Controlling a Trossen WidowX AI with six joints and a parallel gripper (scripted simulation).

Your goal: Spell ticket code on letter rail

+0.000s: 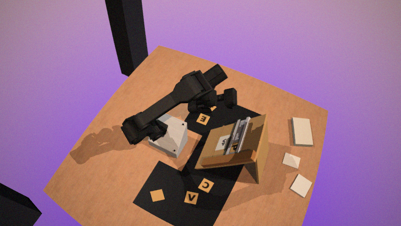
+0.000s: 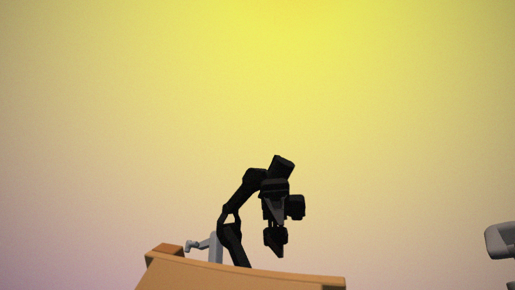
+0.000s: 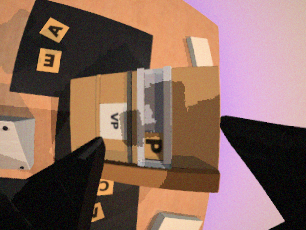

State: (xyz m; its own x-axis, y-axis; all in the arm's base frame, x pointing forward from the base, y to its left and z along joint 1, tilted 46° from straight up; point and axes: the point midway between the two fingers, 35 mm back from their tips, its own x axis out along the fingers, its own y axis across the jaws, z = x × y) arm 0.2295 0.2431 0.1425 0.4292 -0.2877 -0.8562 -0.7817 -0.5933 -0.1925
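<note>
Orange tile P (image 1: 234,146) sits home in the rail (image 1: 238,134), so the empty, wide-apart claw (image 1: 214,102) should fetch V (image 1: 191,197) squarely next.

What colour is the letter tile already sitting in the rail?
Orange with a black P, clearest in the wrist view.

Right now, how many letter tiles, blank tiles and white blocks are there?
Letter tiles: 5 (P, E, A, C, V)
Blank tile: 1
White blocks: 3
Total: 9
</note>
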